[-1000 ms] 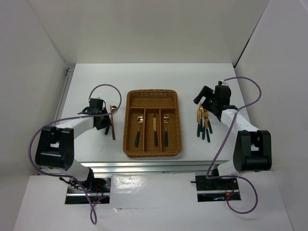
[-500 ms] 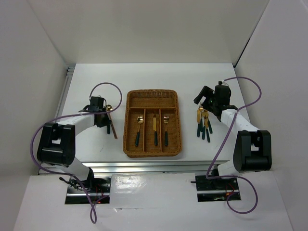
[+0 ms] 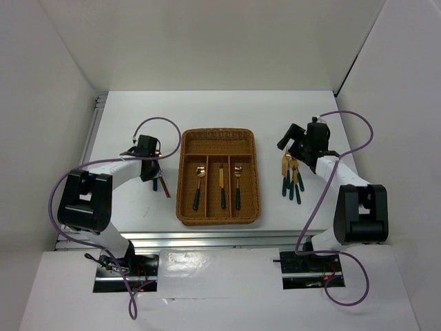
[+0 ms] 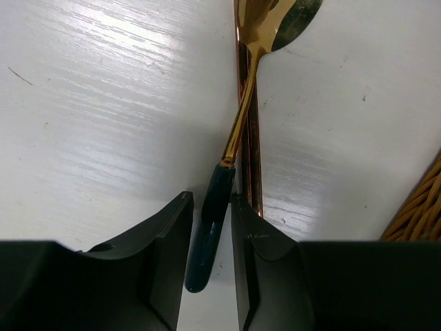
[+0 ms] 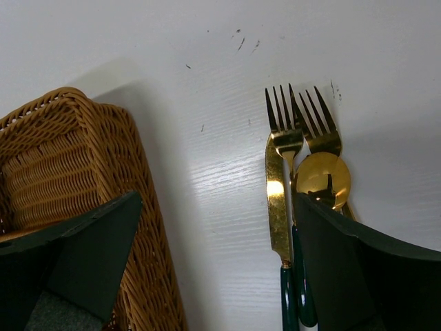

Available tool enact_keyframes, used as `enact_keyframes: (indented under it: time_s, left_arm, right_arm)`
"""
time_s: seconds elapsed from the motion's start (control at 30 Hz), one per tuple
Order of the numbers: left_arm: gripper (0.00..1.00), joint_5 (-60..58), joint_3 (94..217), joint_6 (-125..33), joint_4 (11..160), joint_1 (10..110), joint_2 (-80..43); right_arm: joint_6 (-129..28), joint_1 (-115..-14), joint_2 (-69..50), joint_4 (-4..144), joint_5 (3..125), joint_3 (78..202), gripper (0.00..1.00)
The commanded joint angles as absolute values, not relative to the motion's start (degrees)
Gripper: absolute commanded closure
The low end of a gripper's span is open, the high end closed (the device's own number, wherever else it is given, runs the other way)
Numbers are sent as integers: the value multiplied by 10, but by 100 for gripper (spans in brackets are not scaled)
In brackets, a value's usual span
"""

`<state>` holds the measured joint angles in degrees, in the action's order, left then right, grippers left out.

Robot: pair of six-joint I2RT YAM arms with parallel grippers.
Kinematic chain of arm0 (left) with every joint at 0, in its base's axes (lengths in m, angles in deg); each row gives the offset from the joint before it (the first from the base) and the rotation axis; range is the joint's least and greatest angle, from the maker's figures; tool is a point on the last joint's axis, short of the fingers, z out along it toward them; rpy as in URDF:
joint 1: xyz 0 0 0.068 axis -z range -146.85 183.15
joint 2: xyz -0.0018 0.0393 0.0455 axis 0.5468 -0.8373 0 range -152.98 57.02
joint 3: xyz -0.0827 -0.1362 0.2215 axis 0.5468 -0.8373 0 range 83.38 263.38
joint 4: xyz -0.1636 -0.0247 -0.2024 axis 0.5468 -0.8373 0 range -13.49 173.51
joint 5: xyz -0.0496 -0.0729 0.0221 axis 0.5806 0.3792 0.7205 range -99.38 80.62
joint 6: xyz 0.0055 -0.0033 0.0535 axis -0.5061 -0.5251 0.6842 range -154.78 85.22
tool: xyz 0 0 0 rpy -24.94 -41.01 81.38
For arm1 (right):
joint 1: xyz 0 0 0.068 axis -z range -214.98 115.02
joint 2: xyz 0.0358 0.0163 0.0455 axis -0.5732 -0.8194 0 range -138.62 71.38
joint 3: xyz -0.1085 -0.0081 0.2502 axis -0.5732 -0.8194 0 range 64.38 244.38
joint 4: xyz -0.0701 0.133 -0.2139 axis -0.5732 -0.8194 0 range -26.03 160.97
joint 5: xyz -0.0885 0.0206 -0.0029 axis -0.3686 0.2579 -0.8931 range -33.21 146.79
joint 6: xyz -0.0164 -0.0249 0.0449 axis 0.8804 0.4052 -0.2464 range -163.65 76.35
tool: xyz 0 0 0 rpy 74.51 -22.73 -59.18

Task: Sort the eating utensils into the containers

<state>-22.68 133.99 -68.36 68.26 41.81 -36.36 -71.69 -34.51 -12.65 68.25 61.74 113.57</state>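
Left tool [image 4: 210, 201], matte black, sits left of the woven wicker tray [image 3: 218, 219]. Its two fingers stand close on either side of one spoon's [image 4: 210, 234] rounded dark green handle; I cannot tell whether they press it. That spoon has a slim gold neck and a shiny gold bowl. It lies slantwise over thin copper-brown chopsticks [image 4: 251, 179], seemingly a pair, on the white, faintly grained bench [image 4: 103, 103].

The rectangular brown tray has three long slots and one crosswise slot at its far end. Each long slot holds one green-handled, gold-headed piece: left [image 3: 199, 185], middle [image 3: 222, 186], right [image 3: 237, 186].

Right of the tray, the right tool [image 5: 213, 221] hangs with its fingers spread wide, gripping nothing. Below it lies a heap of two four-tined forks [image 5: 286, 127] [image 5: 320, 131], two flat gold knives [image 5: 277, 207] and one round spoon [image 5: 322, 179].
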Motion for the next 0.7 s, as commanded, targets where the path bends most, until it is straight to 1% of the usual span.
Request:
enact_keyframes:
  time_s: [0.0,0.1,0.2,0.23,0.33,0.37,0.47,0.63,0.67]
  left_arm:
    - [57,-248,1337,-698,622,425,-391]
    - [57,-258,1337,-698,616,432,-397]
    - [60,-258,1343,-698,616,432,-409]
    - [63,-258,1343,-698,616,432,-409]
    - [69,-258,1348,-698,611,432,-414]
    - [75,-258,1348,-698,611,432,-414]
    - [81,-252,1348,-703,617,432,-407]
    - [81,-252,1348,-709,617,432,-365]
    - [81,-252,1348,-715,609,432,-338]
  right_arm:
    - [-709,-345,-130,707,613,1153,0]
    - [-709,-345,-130,707,613,1153,0]
    - [-709,-345,-130,707,613,1153,0]
    - [-709,-345,-130,707,613,1153,0]
    - [-709,-345,-130,707,613,1153,0]
    - [-709,-345,-130,707,613,1153,0]
    - [-709,-345,-130,707,613,1153,0]
    - [-709,-345,-130,707,607,1158,0]
    - [-709,-345,-130,707,607,1158,0]
